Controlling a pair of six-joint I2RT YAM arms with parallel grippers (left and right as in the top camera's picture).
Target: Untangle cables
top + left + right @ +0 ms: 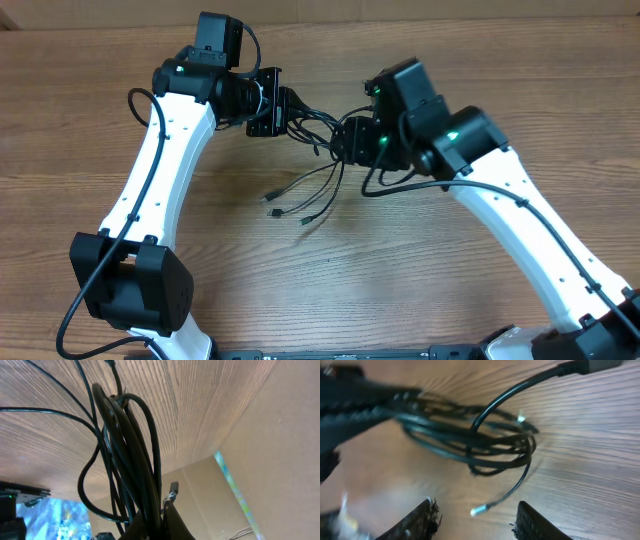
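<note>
Untangling appears barely begun: the cable bundle (318, 128) hangs knotted over the table (400, 280), pinched in the left gripper (160, 527), while the right gripper (476, 517) is only half open and empty beside it, no strand freed.

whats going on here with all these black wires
Two robot arms are working on a tangled cable bundle above the wooden table. The left pincer is shut on the bundle, with several loops running up out of it. The right pincer is open close to the bundle and, in its wrist view, grips nothing. A few loose plug ends trail toward the table. Nothing has been separated yet.
</note>
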